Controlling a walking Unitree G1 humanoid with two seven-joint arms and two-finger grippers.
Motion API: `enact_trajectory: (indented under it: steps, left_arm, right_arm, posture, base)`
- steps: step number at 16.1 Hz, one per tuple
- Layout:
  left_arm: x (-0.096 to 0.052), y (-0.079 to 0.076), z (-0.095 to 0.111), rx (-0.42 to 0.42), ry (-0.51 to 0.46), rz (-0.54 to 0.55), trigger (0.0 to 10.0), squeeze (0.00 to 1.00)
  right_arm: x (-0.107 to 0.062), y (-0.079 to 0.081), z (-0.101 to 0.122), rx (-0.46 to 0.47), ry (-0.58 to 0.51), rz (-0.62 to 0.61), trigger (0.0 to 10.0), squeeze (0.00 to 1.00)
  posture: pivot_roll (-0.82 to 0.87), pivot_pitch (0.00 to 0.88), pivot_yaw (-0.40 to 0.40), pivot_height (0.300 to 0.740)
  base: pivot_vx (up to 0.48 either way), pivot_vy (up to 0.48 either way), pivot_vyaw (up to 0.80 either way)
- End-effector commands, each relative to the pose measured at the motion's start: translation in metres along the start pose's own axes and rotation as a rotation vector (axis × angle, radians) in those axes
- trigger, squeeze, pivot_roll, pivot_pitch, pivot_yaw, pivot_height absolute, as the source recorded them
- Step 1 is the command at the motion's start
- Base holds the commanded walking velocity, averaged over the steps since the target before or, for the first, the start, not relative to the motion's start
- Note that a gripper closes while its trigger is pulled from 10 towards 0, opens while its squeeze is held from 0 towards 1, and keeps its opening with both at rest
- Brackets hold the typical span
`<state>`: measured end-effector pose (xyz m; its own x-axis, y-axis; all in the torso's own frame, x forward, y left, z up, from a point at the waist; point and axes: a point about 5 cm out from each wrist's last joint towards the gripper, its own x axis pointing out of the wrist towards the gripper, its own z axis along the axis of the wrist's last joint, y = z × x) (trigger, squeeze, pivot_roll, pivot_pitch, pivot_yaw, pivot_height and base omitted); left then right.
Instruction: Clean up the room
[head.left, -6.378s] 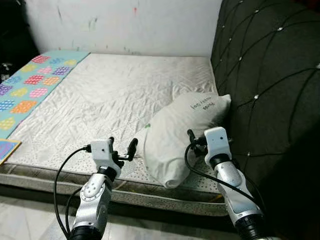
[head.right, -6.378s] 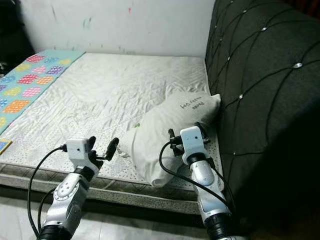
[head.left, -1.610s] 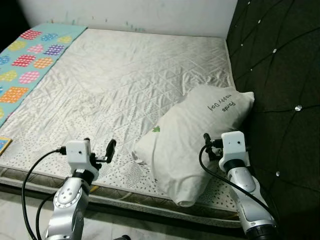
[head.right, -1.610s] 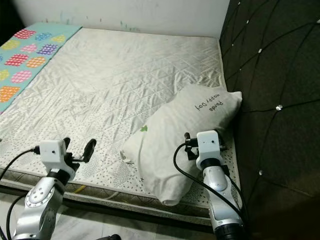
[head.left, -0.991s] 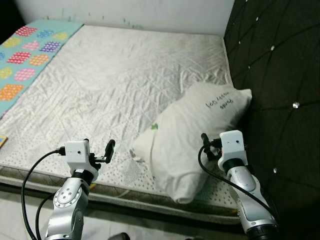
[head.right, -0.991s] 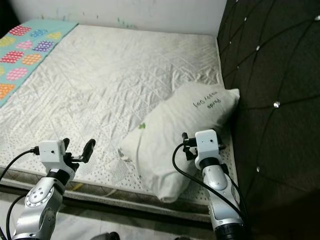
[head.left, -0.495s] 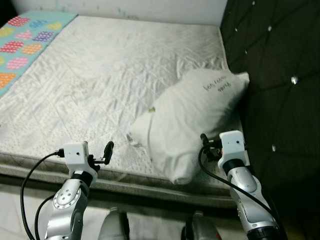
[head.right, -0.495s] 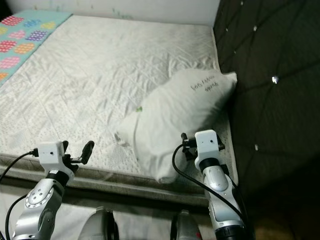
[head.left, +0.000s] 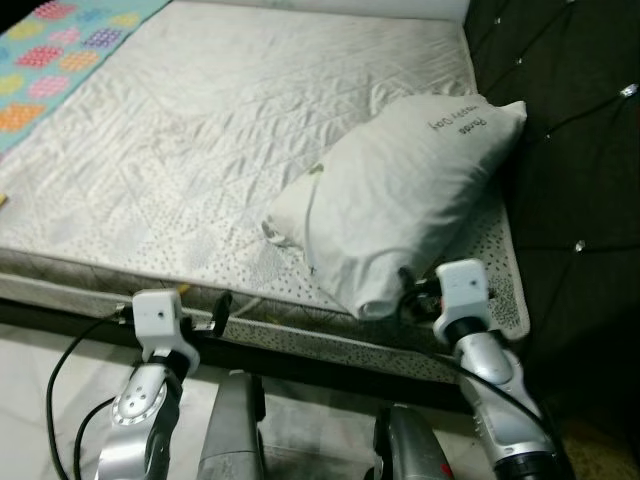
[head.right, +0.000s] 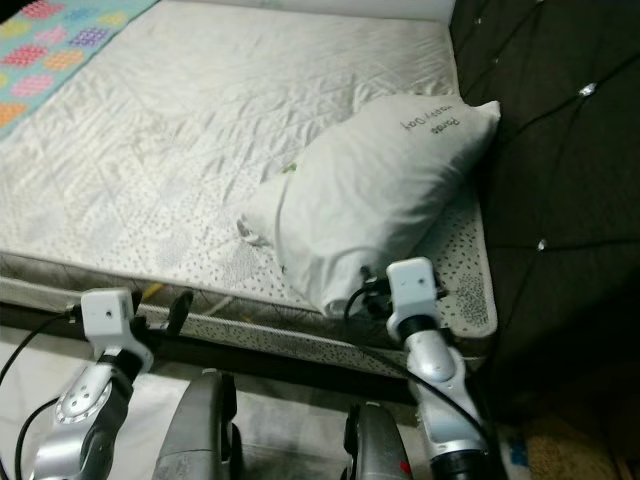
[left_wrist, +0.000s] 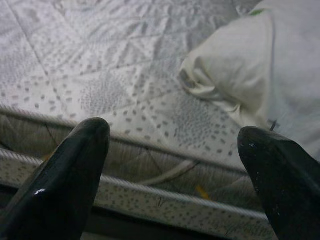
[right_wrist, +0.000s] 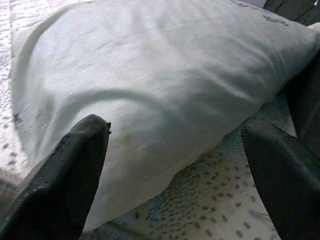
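The whole scene is shifted against the view of half a second ago: the bed's near edge now sits higher in the frame and the robot's silver legs are seen below, so the camera is judged to have tilted down and the body to have drawn back slightly; the things themselves are not moved. The soft white cloth pillow with dark lettering (head.left: 405, 205) is found at the quilted white mattress's (head.left: 190, 150) near right corner, its far end against the dark tufted headboard (head.left: 580, 120), one end reaching the near edge. The left gripper (head.left: 200, 318) is held just below the mattress's near edge, fingers spread and empty. The right gripper (right_wrist: 175, 145) is aimed at the pillow's near end, fingers parted wide, nothing grasped. The pillow is judged not yet taken up.
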<state>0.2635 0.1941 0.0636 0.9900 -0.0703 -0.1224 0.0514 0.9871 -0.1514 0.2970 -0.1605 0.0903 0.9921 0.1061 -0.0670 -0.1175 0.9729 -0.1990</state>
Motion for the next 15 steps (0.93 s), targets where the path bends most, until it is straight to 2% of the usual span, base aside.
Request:
enact_trajectory:
  steps: [1, 8, 10, 11, 15]
  left_arm:
    - [0.0030, 0.0008, 0.0075, 0.009, -0.023, -0.003, 10.0, 0.00]
    - [0.0035, -0.0013, 0.0093, -0.010, -0.036, -0.032, 10.0, 0.00]
    - [0.0030, -0.0027, 0.0098, 0.003, -0.040, -0.042, 10.0, 0.00]
    - [0.0031, -0.0032, 0.0099, 0.007, -0.041, -0.048, 10.0, 0.00]
    - [0.0047, -0.0044, 0.0098, 0.007, -0.038, -0.063, 10.0, 0.00]
  right_arm:
    - [-0.0002, -0.0016, 0.0017, 0.007, -0.008, 0.001, 10.0, 0.00]
    - [0.0007, 0.0021, 0.0040, 0.001, -0.022, 0.032, 10.0, 0.00]
    - [0.0005, 0.0045, 0.0048, -0.008, -0.030, 0.043, 10.0, 0.00]
    - [0.0008, 0.0052, 0.0048, -0.006, -0.030, 0.044, 10.0, 0.00]
    - [0.0022, 0.0030, 0.0049, 0.007, -0.032, 0.024, 10.0, 0.00]
  posture:
    - [0.02, 0.175, -0.001, 0.568]
    - [0.02, 0.182, 0.001, 0.568]
    - [0.02, 0.180, 0.002, 0.568]
    - [0.02, 0.176, 0.004, 0.568]
    - [0.02, 0.176, 0.009, 0.568]
  base:
    - [0.000, 0.000, 0.00]
    - [0.000, 0.000, 0.00]
    - [0.000, 0.000, 0.78]
    - [0.251, 0.000, 0.78]
    - [0.331, 0.000, 0.00]
